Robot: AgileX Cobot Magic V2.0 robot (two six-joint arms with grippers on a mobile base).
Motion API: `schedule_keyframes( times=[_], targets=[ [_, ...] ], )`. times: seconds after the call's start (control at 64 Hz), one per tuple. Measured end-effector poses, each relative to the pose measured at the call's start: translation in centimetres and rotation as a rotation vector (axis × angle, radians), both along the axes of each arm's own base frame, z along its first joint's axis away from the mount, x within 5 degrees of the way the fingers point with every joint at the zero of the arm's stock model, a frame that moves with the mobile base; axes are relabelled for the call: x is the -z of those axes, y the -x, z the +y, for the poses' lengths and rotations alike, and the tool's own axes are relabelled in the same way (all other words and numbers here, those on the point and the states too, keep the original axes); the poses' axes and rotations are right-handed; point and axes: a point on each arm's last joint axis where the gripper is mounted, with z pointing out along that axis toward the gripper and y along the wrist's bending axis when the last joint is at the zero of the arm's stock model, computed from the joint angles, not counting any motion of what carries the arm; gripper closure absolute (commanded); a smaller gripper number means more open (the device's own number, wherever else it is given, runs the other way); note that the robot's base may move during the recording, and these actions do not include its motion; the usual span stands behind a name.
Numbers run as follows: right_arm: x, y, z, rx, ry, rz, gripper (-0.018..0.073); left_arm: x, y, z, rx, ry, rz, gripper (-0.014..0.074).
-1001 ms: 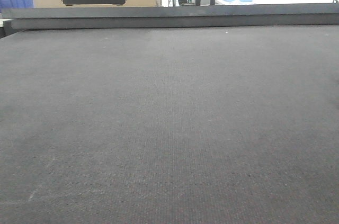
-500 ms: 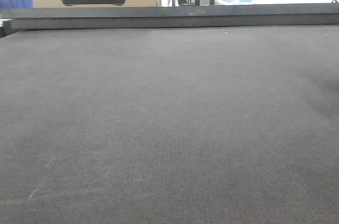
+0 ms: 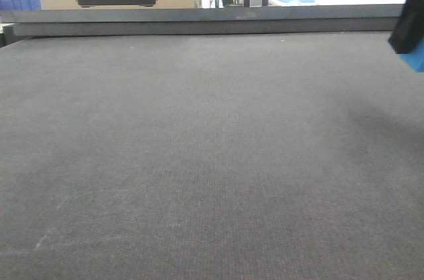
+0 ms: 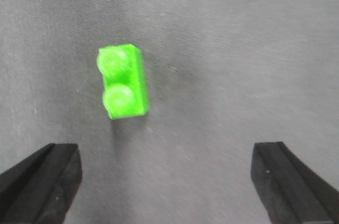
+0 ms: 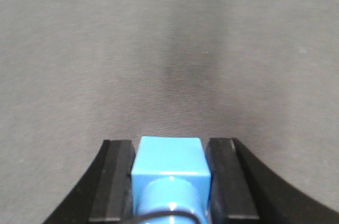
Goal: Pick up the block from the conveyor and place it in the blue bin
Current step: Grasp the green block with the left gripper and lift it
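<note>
The right gripper [image 5: 169, 152] pinches the block [image 5: 168, 160] squarely by 2 opposite faces and holds it clear of the conveyor [image 5: 169, 33], ready, I'd say, for carrying off. The left gripper [image 4: 167, 168] hangs spread wide above a green brick [image 4: 123, 82], not touching it.

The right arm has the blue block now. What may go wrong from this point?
1. The block sits at the very tips of the right fingers, so it may slip out during the carry.
2. The left fingers stand open just short of a green brick on the conveyor; closing there would take the wrong piece.
</note>
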Motion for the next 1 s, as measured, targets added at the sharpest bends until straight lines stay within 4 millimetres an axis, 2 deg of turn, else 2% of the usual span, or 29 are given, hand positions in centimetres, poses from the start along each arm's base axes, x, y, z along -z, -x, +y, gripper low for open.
schedule_keyframes(
  times=[0.266, 0.563, 1.001],
  targets=[
    [0.0, 0.1, 0.5, -0.018, -0.001, -0.004, 0.0721, 3.1, -2.7, 2.3, -0.066, 0.004, 0.068, 0.0046],
    [-0.1, 0.0, 0.5, -0.017, -0.006, -0.019, 0.0721, 7.1, -5.5, 2.7, -0.062, 0.018, 0.158, 0.0046],
    [-0.2, -0.2, 0.6, -0.019, -0.011, -0.042, 0.0721, 11.0, -6.9, 3.6, -0.079, 0.032, 0.23, 0.005]
  ],
)
